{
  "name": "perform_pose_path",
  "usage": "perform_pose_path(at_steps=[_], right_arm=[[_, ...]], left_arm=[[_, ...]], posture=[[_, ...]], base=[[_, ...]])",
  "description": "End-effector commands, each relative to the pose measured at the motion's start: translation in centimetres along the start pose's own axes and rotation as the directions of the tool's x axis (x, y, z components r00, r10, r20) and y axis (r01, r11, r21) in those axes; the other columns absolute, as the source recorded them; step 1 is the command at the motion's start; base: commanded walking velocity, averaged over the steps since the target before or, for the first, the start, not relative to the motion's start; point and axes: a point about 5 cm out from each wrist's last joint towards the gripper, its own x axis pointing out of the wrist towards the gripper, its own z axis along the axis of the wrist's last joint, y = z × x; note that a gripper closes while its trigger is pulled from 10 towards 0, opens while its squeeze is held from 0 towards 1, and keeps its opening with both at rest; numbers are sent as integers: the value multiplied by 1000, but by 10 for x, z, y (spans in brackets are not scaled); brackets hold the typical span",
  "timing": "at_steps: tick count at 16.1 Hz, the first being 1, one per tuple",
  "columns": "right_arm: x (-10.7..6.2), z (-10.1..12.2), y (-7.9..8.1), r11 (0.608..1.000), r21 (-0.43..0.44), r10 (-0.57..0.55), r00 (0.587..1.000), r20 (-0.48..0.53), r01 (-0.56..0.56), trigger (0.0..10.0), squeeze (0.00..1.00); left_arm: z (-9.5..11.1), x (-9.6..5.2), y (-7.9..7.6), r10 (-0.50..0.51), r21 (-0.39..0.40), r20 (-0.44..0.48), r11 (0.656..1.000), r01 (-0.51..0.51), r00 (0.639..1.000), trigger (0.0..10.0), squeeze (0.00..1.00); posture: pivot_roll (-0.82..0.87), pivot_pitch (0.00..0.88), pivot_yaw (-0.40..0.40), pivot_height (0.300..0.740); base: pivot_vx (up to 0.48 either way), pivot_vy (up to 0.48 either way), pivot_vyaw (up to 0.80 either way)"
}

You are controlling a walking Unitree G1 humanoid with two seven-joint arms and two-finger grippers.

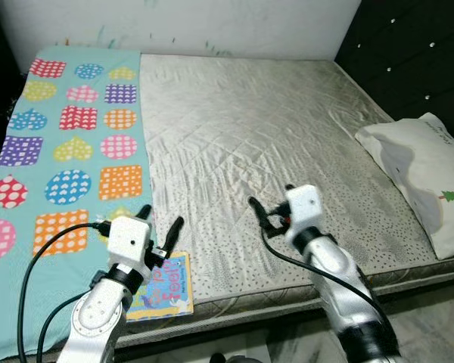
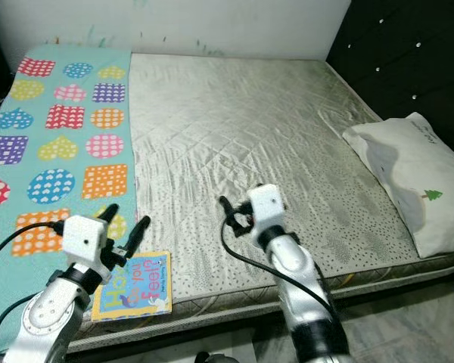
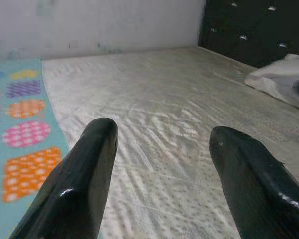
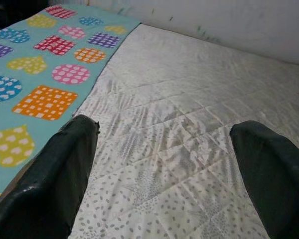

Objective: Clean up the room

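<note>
A colourful children's book [image 1: 166,289] lies flat at the near edge of the bed, on the seam between the teal blanket [image 1: 68,151] and the silver quilted mattress [image 1: 250,128]. My left gripper [image 1: 160,221] hovers high above the bed, well clear of the book, open, with nothing between its fingers [image 3: 97,149]. Out over the bare mattress to the right, my right gripper [image 1: 271,198] is also open and empty, its fingers [image 4: 72,149] spread wide and pointing across the bed toward the blanket.
A white pillow [image 1: 424,174] with a small green tree print lies at the bed's right edge, by the dark tufted headboard [image 1: 408,53]. A white wall runs along the far side. Floor shows below the bed's near edge.
</note>
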Motion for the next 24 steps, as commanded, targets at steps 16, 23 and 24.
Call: perform_pose_path(at_steps=[16, 23, 24], right_arm=[[11, 22, 9, 985, 137, 95, 989, 110, -110, 10000, 0], [18, 16, 20, 972, 138, 176, 980, 95, -188, 10000, 0], [20, 16, 26, 965, 135, 213, 973, 92, -224, 10000, 0]], left_arm=[[-3, -18, 39, 392, -108, 31, 916, -386, 920, 10000, 0], [-3, -26, 39, 430, -107, 34, 899, -424, 902, 10000, 0], [-3, -32, 40, 458, -108, 34, 885, -452, 888, 10000, 0]], posture=[[72, 0, -118, 740], [103, 0, -180, 740], [117, 0, -202, 740]], base=[[0, 0, 0], [0, 0, 0], [0, 0, 0]])
